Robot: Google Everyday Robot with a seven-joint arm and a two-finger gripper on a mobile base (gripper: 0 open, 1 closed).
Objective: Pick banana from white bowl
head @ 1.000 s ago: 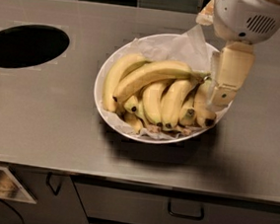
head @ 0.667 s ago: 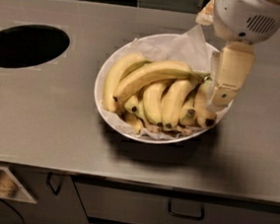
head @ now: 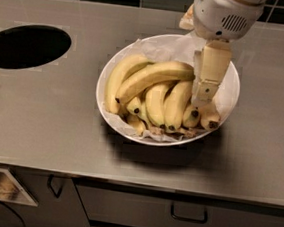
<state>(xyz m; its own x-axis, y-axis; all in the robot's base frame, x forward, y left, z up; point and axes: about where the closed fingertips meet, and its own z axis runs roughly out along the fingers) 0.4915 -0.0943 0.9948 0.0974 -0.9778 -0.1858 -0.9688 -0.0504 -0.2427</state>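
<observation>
One long banana (head: pixel 155 76) lies sideways atop the pile (head: pixel 165 105) in the white bowl (head: pixel 233 94) — one end right beside the gripper (head: pixel 202 98), which is spread wide.

Gripper (head: pixel 203 95) has shifted a little from the right rim of the white bowl (head: pixel 102 84) toward the bowl's centre, with no clear change in height. It now overlaps the stem end of the long banana (head: pixel 150 76), more of which showed before. The arm housing (head: pixel 224 13) above it has moved the same way and now hangs over the bowl's back rim.
</observation>
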